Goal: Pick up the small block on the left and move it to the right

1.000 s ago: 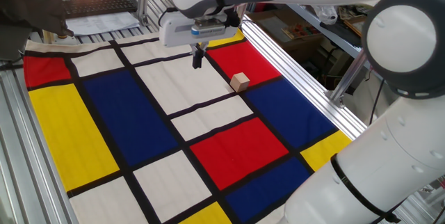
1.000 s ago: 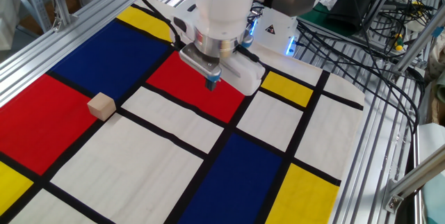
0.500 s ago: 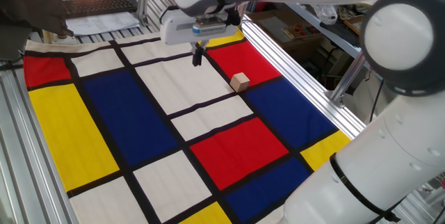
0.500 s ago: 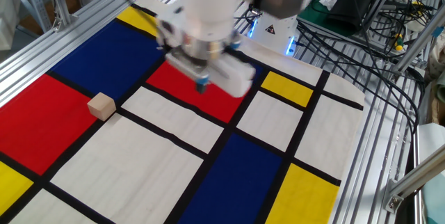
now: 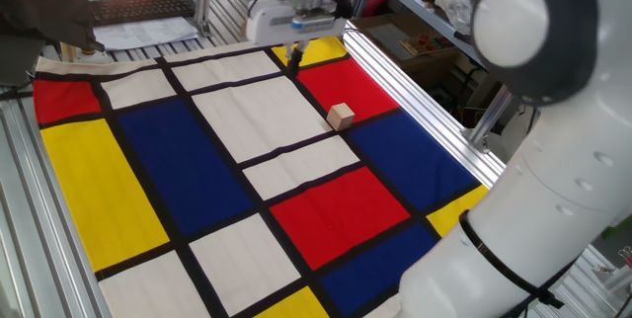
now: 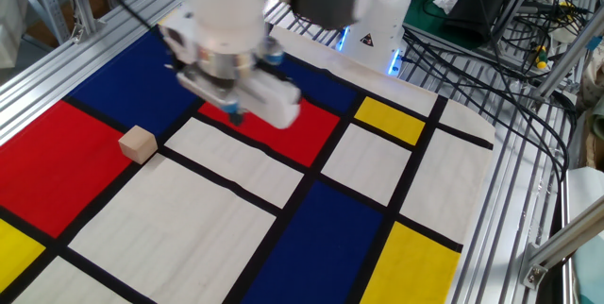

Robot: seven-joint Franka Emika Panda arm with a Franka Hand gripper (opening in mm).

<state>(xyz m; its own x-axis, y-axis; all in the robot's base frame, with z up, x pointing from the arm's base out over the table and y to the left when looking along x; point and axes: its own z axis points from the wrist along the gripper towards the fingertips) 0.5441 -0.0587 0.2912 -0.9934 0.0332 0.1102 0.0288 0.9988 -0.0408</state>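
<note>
The small block (image 5: pixel 341 116) is a plain light-tan wooden cube. It rests on a red patch of the chequered cloth, near the edge of a white patch, and also shows in the other fixed view (image 6: pixel 139 143). My gripper (image 5: pixel 293 58) hangs above the cloth, apart from the block and beyond it towards the yellow patch. In the other fixed view the gripper (image 6: pixel 236 115) is motion-blurred, above the red patch to the right of the block. Its fingers look closed together with nothing between them.
The cloth (image 5: pixel 148 160) has red, blue, yellow and white rectangles with black lines. Aluminium rails (image 5: pixel 434 120) frame the table. Cables (image 6: pixel 491 49) and a black control box lie past the far edge. A keyboard and papers (image 5: pixel 148 17) sit behind the cloth.
The gripper has moved sideways above the cloth, to the left and nearer the block in the other fixed view. The block has not moved.
</note>
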